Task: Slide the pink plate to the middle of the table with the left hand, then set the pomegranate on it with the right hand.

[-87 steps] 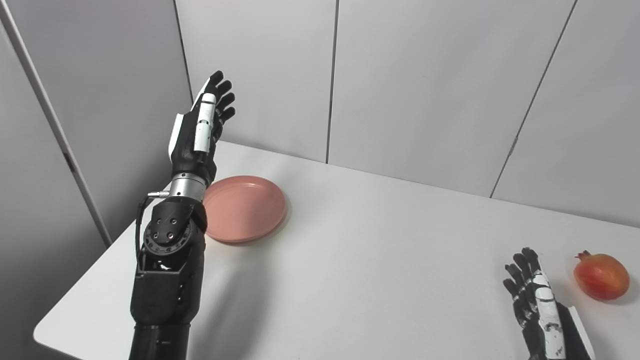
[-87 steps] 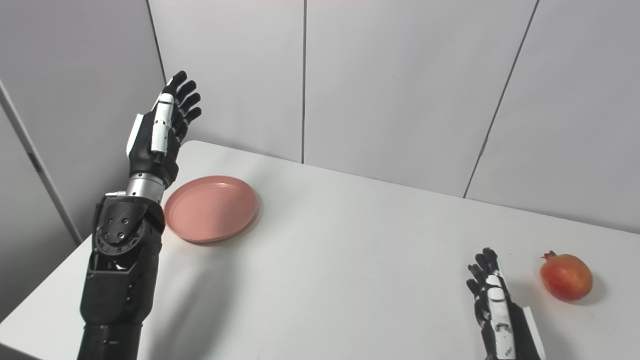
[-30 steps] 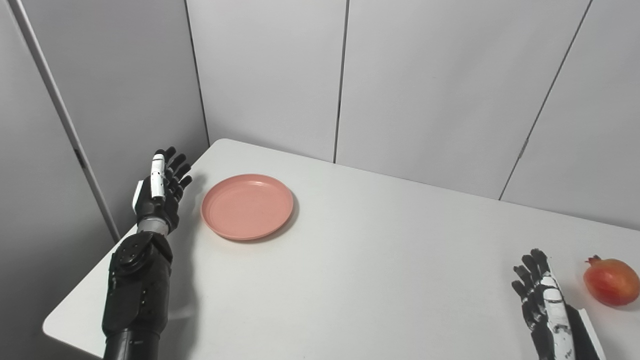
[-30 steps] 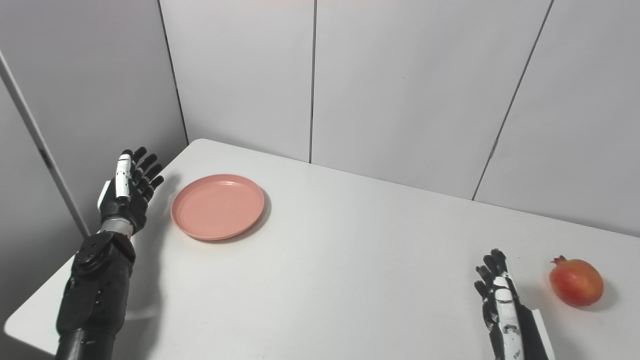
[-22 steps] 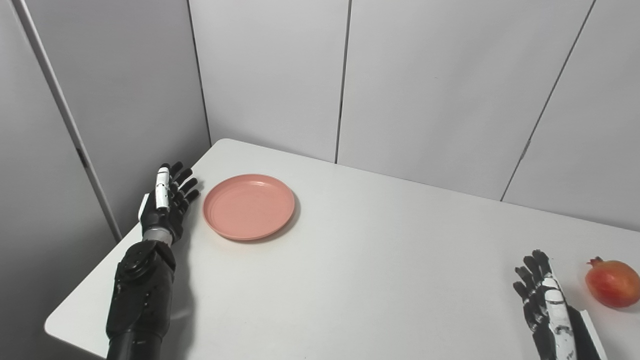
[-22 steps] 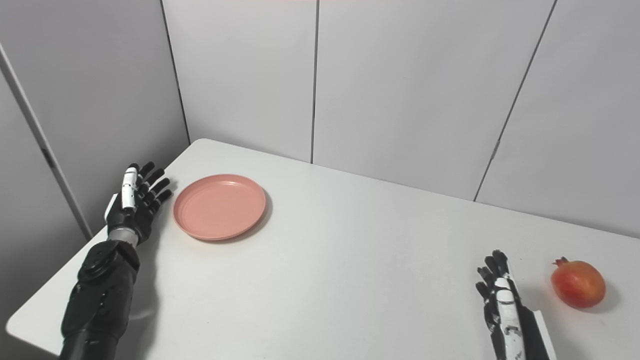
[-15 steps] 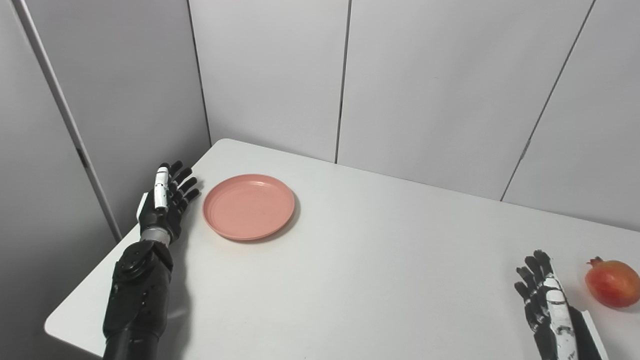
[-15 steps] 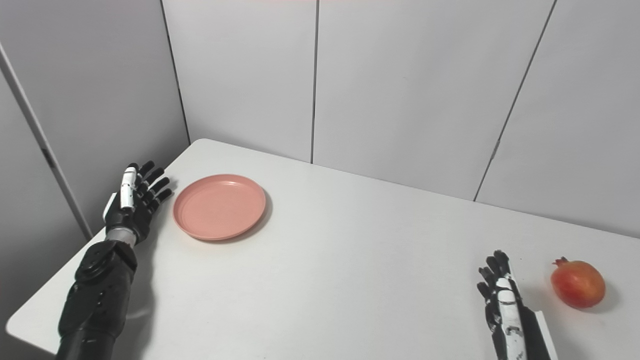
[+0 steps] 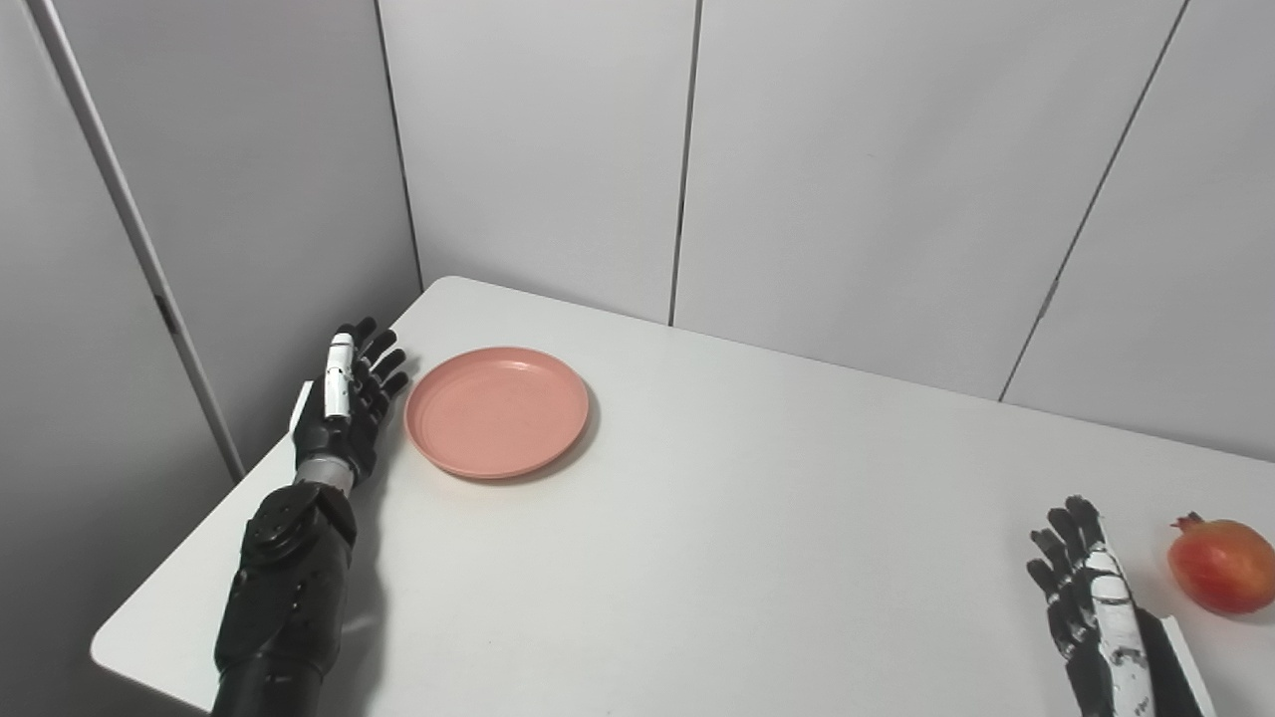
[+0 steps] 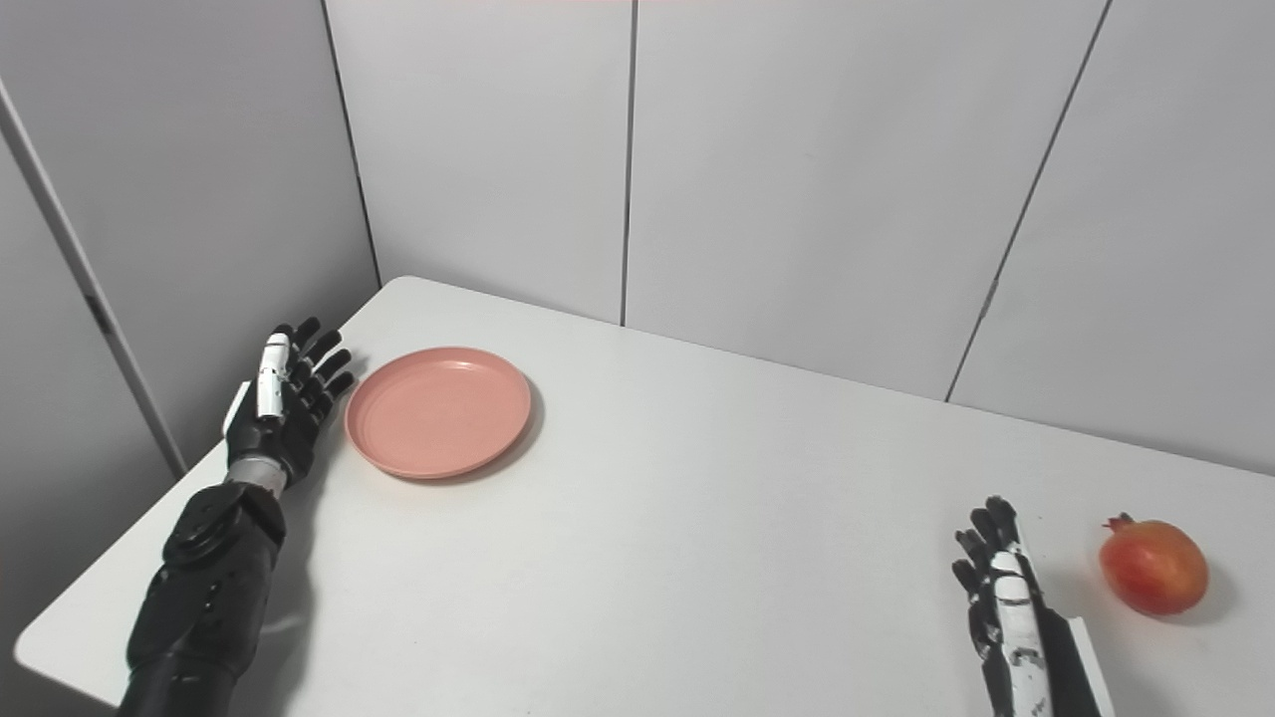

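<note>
A round pink plate [image 9: 496, 411] lies flat near the table's far left corner. My left hand [image 9: 347, 403] stands edge-on just left of the plate's rim, fingers stretched out and apart, holding nothing; a narrow gap or light contact with the rim cannot be told. A red pomegranate [image 9: 1221, 565] rests near the right edge of the table. My right hand [image 9: 1088, 597] lies low at the front right, open, a short way left of the fruit and not touching it.
The white table [image 9: 757, 518] fills the view, with grey wall panels [image 9: 857, 169] behind it and along its left side. The table's left edge runs to the left of my left forearm [image 9: 284, 588].
My left hand has come down from high above the plate to table level and has edged right toward the plate's rim. Plate, pomegranate and right hand stay put; the camera shifted slightly.
</note>
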